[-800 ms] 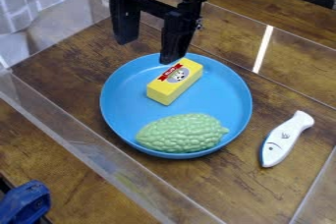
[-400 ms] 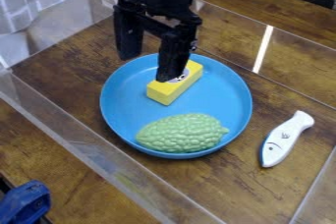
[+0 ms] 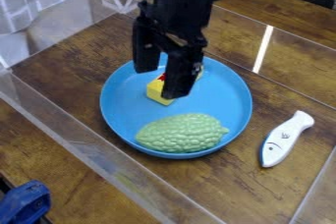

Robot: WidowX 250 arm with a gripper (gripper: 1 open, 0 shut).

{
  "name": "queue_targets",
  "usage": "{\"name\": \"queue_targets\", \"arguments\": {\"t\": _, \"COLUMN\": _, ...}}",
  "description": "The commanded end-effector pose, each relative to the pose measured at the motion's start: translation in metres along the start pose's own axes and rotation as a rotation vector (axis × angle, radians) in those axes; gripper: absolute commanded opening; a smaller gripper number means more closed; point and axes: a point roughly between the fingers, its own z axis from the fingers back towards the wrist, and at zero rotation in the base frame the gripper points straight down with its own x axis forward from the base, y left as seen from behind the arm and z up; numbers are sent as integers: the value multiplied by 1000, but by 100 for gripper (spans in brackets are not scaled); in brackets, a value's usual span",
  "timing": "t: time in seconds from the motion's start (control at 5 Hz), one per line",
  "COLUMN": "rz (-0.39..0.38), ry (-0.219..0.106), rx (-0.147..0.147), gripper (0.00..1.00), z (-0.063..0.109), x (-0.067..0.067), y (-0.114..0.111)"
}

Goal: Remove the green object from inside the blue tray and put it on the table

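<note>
the gripper [image 3: 164,69] hangs over the blue tray [image 3: 234,112], pointing down, its two black fingers [image 3: 183,77] spread apart with nothing between them. it stands above the far left part of the tray, in front of the yellow rectangular block [image 3: 159,91], which it largely hides; only the block's lower left corner and a bit of red on its label show. whether a fingertip touches the block cannot be told from this view.

the green object [image 3: 183,135], a pale green knobbly oval lump, lies inside the tray at its near edge, long axis running left to right, its right end slightly raised toward the rim. it is apart from the gripper and from the yellow block, with bare blue tray surface between them.

the tray rests flat on the table [image 3: 79,71], a dark wood-grain top. clear acrylic walls [image 3: 53,110] run along the table's edges. a white toy fish lies on the table to the right of the tray, near it but not touching. a blue item [image 3: 22,204] sits outside the acrylic wall at the lower left corner; what it is cannot be told
</note>
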Motion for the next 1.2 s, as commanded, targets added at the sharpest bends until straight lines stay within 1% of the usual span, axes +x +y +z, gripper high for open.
{"name": "queue_targets", "arguments": {"t": 0.0, "rz": -44, "ry": -77, "rx": 25, "gripper": 100, "z": 13, "x": 15, "y": 9}}
{"name": "queue_targets", "arguments": {"t": 0.2, "rz": -60, "ry": -87, "rx": 21, "gripper": 100, "z": -5, "x": 22, "y": 10}}
{"name": "queue_targets", "arguments": {"t": 0.4, "rz": -88, "ry": -97, "rx": 20, "gripper": 100, "z": -29, "x": 31, "y": 11}}
{"name": "queue_targets", "arguments": {"t": 0.6, "rz": -36, "ry": -113, "rx": 20, "gripper": 100, "z": -43, "x": 28, "y": 19}}
{"name": "queue_targets", "arguments": {"t": 0.8, "rz": 46, "ry": -133, "rx": 23, "gripper": 0, "z": -43, "x": 30, "y": 39}}
{"name": "queue_targets", "arguments": {"t": 1.0, "rz": 113, "ry": -142, "rx": 26, "gripper": 0, "z": -52, "x": 28, "y": 48}}
